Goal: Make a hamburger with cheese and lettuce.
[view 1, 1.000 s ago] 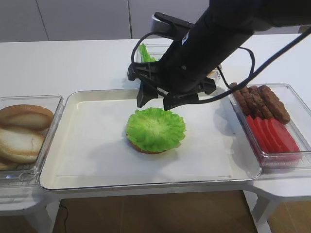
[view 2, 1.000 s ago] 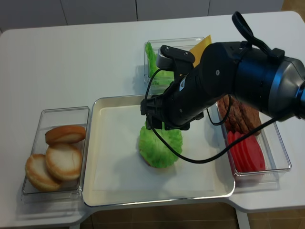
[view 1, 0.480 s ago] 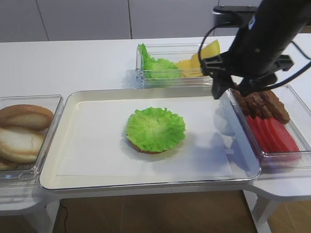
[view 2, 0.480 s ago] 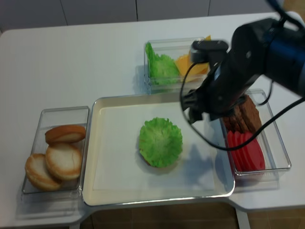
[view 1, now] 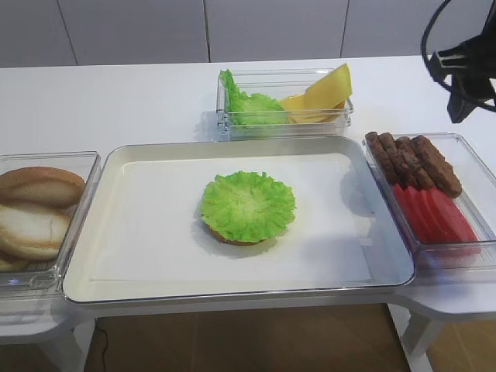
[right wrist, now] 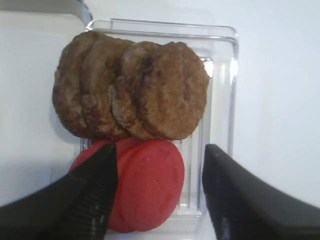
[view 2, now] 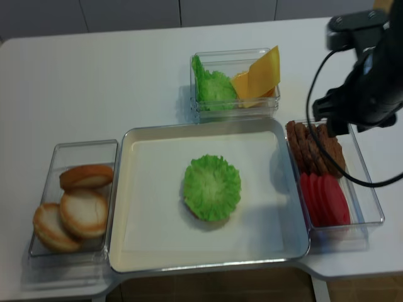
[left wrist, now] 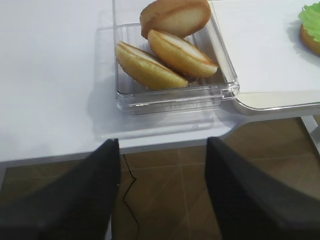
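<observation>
Lettuce (view 1: 248,205) lies untouched; right gripper (right wrist: 160,195) fingers (right wrist: 95,190) spread wide, holding nothing.

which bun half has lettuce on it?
The bun half on the tray, capped by a lettuce leaf. The buns in the left bin are bare.

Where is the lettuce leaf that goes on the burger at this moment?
In the exterior high view the lettuce leaf lies on the bun half, near the middle of the metal tray.
</observation>
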